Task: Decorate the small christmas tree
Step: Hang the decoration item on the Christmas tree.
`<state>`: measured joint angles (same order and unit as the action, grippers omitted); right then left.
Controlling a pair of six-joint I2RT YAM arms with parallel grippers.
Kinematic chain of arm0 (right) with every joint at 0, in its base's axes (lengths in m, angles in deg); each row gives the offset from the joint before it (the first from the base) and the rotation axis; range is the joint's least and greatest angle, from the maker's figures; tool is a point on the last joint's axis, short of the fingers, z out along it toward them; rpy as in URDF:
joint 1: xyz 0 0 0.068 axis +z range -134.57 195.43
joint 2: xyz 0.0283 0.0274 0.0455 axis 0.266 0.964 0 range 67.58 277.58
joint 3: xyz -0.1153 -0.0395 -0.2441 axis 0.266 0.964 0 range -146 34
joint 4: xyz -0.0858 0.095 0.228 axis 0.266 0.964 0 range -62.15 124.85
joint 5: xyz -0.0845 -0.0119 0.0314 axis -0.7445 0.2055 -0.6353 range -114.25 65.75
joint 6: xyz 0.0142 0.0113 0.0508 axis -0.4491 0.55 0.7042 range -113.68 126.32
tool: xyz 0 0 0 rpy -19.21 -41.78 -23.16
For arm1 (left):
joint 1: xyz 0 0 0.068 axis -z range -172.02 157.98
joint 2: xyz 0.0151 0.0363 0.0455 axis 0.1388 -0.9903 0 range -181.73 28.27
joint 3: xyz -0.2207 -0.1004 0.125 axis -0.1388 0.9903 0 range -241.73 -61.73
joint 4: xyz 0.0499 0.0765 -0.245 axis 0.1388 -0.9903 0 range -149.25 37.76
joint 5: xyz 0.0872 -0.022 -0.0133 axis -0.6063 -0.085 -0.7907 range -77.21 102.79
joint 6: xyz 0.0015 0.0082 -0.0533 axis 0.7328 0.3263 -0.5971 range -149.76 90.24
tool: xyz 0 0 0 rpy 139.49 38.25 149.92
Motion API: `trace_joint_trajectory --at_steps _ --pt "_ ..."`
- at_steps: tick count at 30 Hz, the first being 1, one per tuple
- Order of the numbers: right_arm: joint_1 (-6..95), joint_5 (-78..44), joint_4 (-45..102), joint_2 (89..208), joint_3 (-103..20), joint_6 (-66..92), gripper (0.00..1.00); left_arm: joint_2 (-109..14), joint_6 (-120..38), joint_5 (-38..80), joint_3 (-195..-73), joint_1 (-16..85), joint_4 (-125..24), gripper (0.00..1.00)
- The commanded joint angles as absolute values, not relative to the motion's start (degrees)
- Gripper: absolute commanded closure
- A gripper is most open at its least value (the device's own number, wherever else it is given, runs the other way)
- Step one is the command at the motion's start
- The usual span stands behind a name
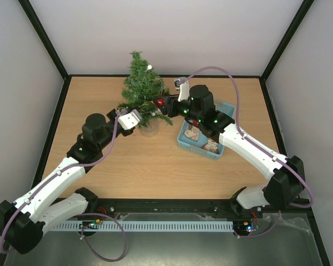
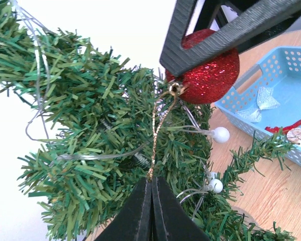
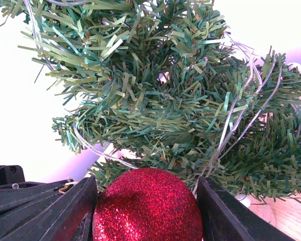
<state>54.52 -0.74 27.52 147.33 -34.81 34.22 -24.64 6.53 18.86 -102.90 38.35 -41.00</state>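
The small christmas tree (image 1: 141, 88) stands at the far middle of the table (image 1: 127, 166). A wire of little white bulbs (image 2: 220, 134) is wound through its branches, and its lower boughs crowd between my two grippers. To the right sits a light blue basket (image 1: 197, 151) with a silver bow (image 2: 261, 103) and other trinkets, partly under the right arm. The table is light wood, boxed in by white panels (image 1: 22, 83).

My left gripper (image 2: 151, 201) has its jaws pressed fully together, pinching the gold thread (image 2: 158, 130). That thread runs up to a red glitter ball (image 2: 210, 75). My right gripper (image 3: 146, 206) clamps the ball between part-open jaws, hard against the tree's right side.
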Motion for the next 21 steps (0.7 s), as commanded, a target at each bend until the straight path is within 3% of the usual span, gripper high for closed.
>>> trace_joint_trajectory --at_steps 1,21 --pt "54.96 -1.28 25.75 147.06 -34.29 34.83 0.50 -25.57 10.69 21.39 -102.15 38.51 -37.79 0.98" --pt "55.45 -1.68 27.27 150.60 -36.54 33.52 0.50 -28.50 12.87 17.32 -101.39 38.51 -37.58 0.98"
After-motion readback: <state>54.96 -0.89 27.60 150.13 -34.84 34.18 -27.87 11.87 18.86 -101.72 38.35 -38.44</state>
